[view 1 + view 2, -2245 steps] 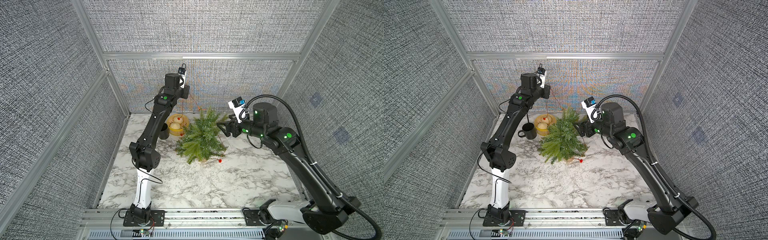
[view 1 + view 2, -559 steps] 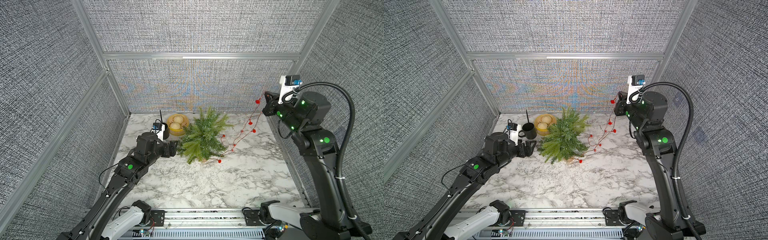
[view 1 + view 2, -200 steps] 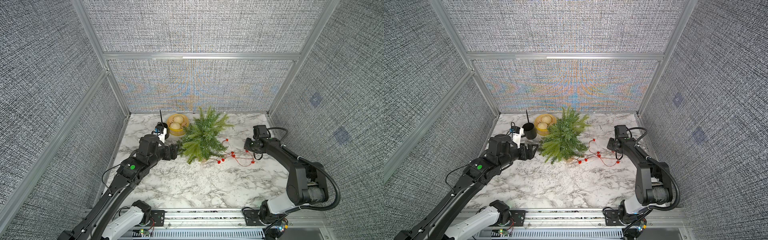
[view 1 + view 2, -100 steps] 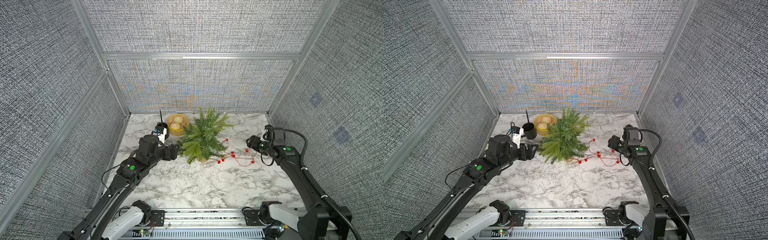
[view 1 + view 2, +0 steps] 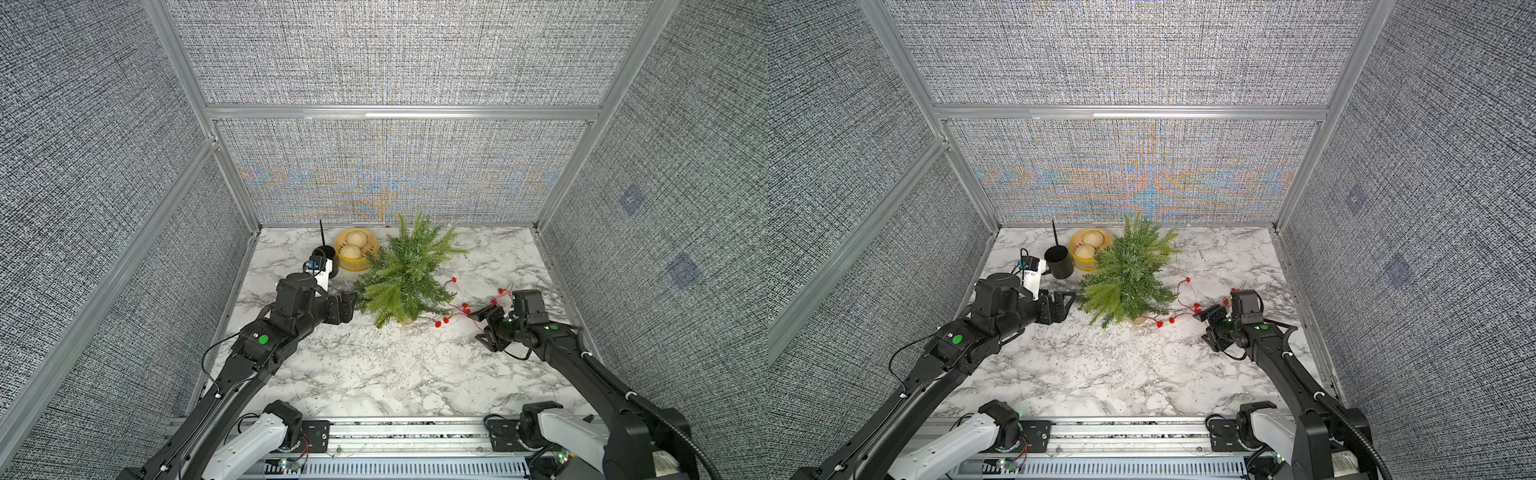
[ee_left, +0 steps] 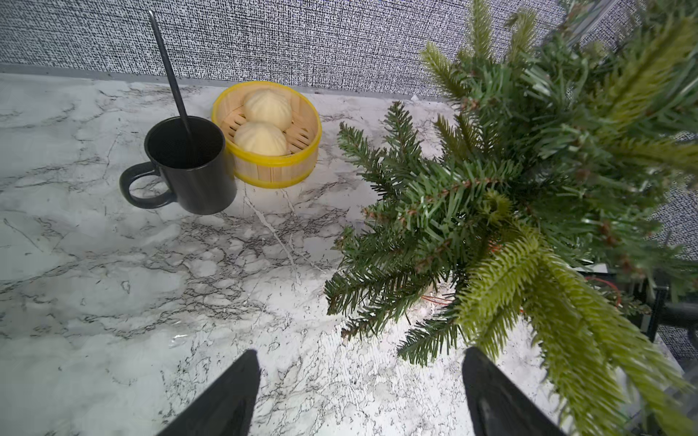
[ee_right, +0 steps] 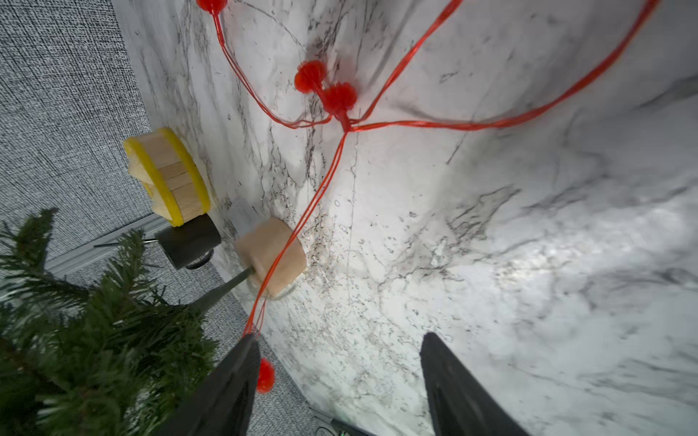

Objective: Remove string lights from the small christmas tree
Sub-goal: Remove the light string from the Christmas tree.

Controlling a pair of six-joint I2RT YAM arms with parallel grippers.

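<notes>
Red-bulbed string lights [image 5: 465,308] sprawl on the tabletop [image 5: 374,365] between the small christmas tree [image 5: 405,278], near the back edge, and the right claw [image 5: 481,326], spread wide, wire below it. The left claw [image 5: 348,308] hangs spread and empty beside the tree.

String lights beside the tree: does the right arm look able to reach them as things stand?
Probably yes. The right fingers stand open beside the string lights, which lie on open table next to the tree; a strand runs below one of them.
</notes>
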